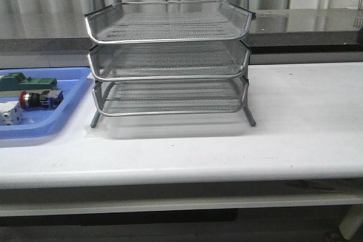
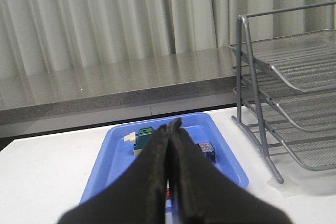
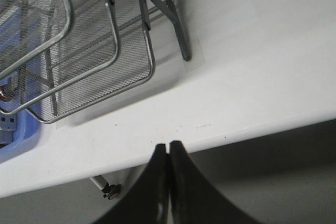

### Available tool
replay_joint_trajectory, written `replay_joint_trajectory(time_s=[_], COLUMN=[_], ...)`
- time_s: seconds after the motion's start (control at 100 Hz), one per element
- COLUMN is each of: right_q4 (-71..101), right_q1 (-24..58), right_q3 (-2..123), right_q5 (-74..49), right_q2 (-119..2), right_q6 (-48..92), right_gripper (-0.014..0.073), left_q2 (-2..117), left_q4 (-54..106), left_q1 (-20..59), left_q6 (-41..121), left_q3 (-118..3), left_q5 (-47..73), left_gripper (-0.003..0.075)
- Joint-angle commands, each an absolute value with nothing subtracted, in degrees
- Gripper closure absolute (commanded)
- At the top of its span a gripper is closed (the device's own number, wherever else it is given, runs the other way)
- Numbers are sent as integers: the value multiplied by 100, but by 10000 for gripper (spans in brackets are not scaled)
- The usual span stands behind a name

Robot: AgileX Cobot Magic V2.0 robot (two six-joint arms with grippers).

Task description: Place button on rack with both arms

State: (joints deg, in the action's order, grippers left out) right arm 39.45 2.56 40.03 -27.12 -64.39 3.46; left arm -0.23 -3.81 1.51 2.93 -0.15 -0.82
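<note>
The button, with a red cap and a blue-black block, lies on its side in the blue tray at the left of the table. In the left wrist view only its blue block shows beside the fingers. The silver wire-mesh rack stands in the middle of the table with three tiers; it also shows in the left wrist view and the right wrist view. My left gripper is shut and empty, in front of the tray. My right gripper is shut and empty, over the table's front edge. Only a small part of my right arm shows at the right edge of the front view.
The blue tray also holds a green block and a white cube-like part. A dark counter runs behind the table, with curtains beyond. The rack's right front leg stands on the white tabletop.
</note>
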Motion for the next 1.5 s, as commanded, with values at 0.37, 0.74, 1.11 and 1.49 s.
replay_joint_trajectory(time_s=[0.37, 0.74, 1.11, 1.49], right_q4=[5983, 8334, 9975, 10282], right_q1=[245, 245, 409, 874], right_q3=[4218, 4881, 5317, 5927], right_q5=[-2244, -2794, -3809, -3814], right_q2=[-7006, -8310, -9713, -10404], right_q6=[1553, 3356, 4675, 4867], right_gripper=[239, 239, 249, 257], left_q2=[-205, -205, -205, -205], left_q4=[-352, -352, -352, -352], left_q1=[160, 160, 160, 160], left_q6=[227, 227, 227, 227], left_q3=[301, 301, 301, 301], left_q5=[-552, -552, -552, -552], left_gripper=[741, 741, 741, 741])
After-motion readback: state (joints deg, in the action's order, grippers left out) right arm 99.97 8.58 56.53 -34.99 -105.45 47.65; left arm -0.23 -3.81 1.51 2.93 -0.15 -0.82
